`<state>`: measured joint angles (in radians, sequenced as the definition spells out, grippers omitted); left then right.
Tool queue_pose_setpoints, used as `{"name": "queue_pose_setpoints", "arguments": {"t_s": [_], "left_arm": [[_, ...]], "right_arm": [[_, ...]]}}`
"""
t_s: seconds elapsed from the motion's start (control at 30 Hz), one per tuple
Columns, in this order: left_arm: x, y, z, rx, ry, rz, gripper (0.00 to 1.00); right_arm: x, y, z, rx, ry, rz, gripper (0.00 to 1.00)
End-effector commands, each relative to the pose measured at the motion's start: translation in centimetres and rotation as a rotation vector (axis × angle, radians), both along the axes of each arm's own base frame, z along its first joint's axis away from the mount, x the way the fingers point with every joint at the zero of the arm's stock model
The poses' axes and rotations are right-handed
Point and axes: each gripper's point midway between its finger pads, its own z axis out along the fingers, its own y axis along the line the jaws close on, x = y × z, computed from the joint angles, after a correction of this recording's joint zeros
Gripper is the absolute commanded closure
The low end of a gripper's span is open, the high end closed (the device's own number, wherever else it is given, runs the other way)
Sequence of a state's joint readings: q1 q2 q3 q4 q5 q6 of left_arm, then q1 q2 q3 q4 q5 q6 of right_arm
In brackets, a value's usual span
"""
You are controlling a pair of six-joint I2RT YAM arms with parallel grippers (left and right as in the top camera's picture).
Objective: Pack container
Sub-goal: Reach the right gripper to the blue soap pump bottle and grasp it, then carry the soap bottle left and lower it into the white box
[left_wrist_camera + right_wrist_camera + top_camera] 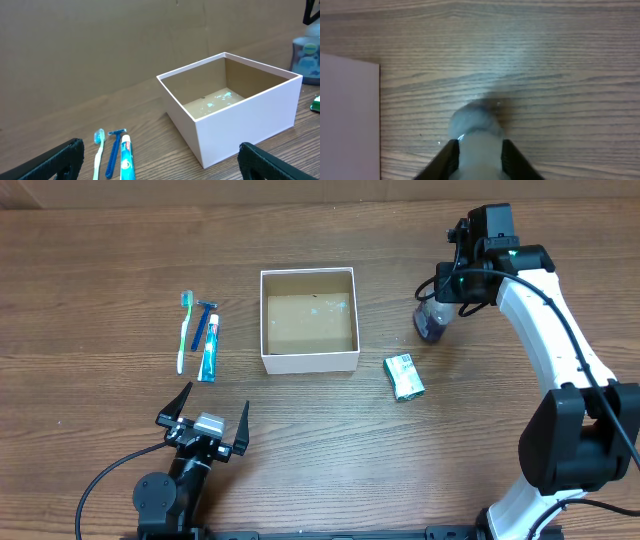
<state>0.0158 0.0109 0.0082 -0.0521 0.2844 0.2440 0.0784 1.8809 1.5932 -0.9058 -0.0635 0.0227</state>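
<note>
The container (pixel 309 361), a square white-walled box with a brown floor, sits at the table's middle and is empty; it also shows in the left wrist view (pixel 250 117). My right gripper (pixel 445 300) is shut on a small clear bottle (pixel 433 322) right of the container, seen blurred between the fingers in the right wrist view (pixel 477 145). A toothbrush (pixel 183 330), a blue razor (pixel 200 320) and a toothpaste tube (pixel 209 348) lie left of the container. A green-and-white packet (pixel 404 376) lies at its right front. My left gripper (pixel 205 425) is open and empty near the front edge.
The container's white wall (pixel 347 120) shows at the left of the right wrist view. The bottle also shows at the far right of the left wrist view (pixel 305 60). Bare wooden table lies around the items.
</note>
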Motion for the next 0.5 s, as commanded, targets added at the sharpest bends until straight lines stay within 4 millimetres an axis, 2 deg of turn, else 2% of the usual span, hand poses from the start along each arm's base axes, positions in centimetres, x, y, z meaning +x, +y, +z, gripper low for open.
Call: {"name": "queue_pose_setpoints", "arguments": {"t_s": [0.0,0.1,0.23,0.33,0.47], "left_arm": [[0.1,0.3,0.0,0.018,-0.011,0.014,0.0],[0.1,0.3,0.0,0.018,-0.011,0.014,0.0],[0.1,0.3,0.0,0.018,-0.011,0.014,0.0],[0.1,0.3,0.0,0.018,-0.011,0.014,0.0],[0.1,0.3,0.0,0.018,-0.011,0.014,0.0]], "right_arm": [[-0.1,0.4,0.3,0.017,0.002,0.003,0.83],[0.2,0.4,1.3,0.018,-0.011,0.003,0.87],[0.6,0.4,3.9,0.02,-0.035,0.003,0.89],[0.9,0.4,6.5,0.019,-0.061,0.002,0.91],[0.9,0.4,11.8,-0.011,-0.127,-0.004,0.94]]}}
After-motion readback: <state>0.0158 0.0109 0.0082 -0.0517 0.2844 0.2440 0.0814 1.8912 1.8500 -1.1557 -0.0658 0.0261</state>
